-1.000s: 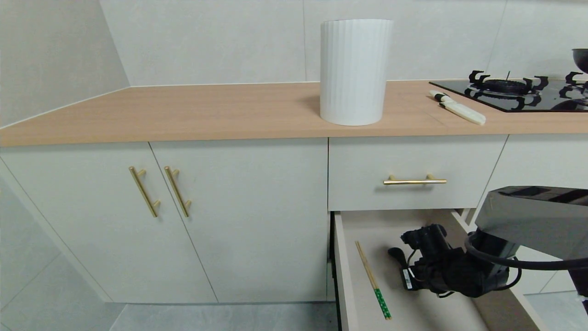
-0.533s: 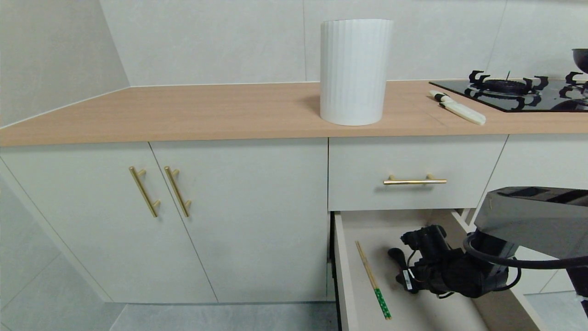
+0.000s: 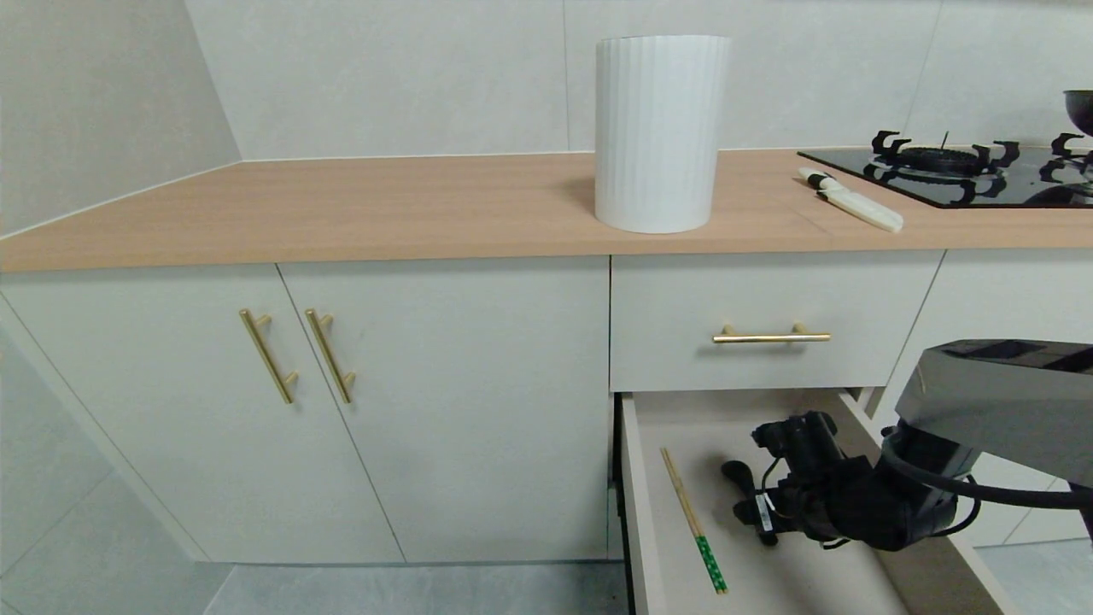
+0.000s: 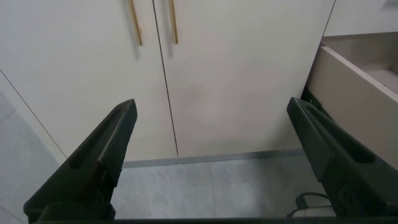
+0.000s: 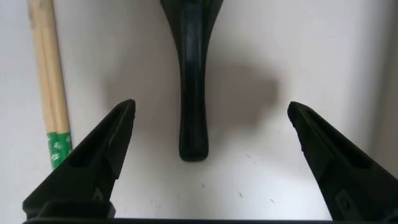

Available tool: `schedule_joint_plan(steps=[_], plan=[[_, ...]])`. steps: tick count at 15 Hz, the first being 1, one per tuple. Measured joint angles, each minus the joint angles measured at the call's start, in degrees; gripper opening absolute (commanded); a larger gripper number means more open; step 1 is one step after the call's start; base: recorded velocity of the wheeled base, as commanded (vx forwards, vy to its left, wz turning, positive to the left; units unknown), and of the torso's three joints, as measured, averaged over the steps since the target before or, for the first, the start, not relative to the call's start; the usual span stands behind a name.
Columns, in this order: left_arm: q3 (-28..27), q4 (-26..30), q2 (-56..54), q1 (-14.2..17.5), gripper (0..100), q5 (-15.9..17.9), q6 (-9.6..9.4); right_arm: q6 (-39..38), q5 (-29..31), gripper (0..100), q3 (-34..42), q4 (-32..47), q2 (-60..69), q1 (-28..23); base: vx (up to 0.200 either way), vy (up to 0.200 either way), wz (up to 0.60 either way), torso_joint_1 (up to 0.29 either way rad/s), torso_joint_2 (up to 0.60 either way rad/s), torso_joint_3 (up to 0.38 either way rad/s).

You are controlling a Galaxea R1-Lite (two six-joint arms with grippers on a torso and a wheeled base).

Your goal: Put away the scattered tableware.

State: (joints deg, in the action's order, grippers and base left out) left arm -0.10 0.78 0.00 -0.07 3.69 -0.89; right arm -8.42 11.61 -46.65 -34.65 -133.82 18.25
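The right gripper (image 5: 209,124) is hanging over the open drawer (image 3: 640,478), fingers spread wide and gripping nothing. The black spoon (image 5: 193,93) is lying on the drawer floor straight below the gap, its handle running front to back, crosswise to the fingers. 2 chopsticks (image 5: 50,81) are lying parallel by the left wall. The left gripper (image 4: 211,124), also spread, is facing the cupboard doors (image 4: 236,74). The knife (image 3: 854,201) at the countertop's (image 3: 384,205) right end is lying nearer the right arm.
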Motion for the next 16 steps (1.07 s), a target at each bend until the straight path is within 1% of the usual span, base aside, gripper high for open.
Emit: schedule_joint_plan(steps=[4, 9, 12, 16], plan=[[0.00, 0.00, 0.00, -0.02, 100, 0.00, 0.00, 0.28, 0.00, 100, 4.07, 1.21, 12.31, 0.05, 0.000, 0.000, 0.00, 0.000, 0.00, 0.000], [0.00, 0.01, 0.00, -0.02, 100, -0.02, -0.01, 0.41, -0.09, 100, 9.72, 10.45, 29.66, 2.97, 0.000, 0.000, 0.00, 0.000, 0.00, 0.000], [0.00, 0.01, 0.00, 0.00, 100, 0.00, 0.00, 0.51, -0.11, 100, 12.73, 11.06, 34.91, 3.90, 0.000, 0.000, 0.00, 0.000, 0.00, 0.000], [0.00, 0.00, 0.00, -0.02, 100, 0.00, -0.04, 0.60, -0.17, 100, 13.06, 16.36, 39.41, 4.23, 0.000, 0.000, 0.00, 0.000, 0.00, 0.000]])
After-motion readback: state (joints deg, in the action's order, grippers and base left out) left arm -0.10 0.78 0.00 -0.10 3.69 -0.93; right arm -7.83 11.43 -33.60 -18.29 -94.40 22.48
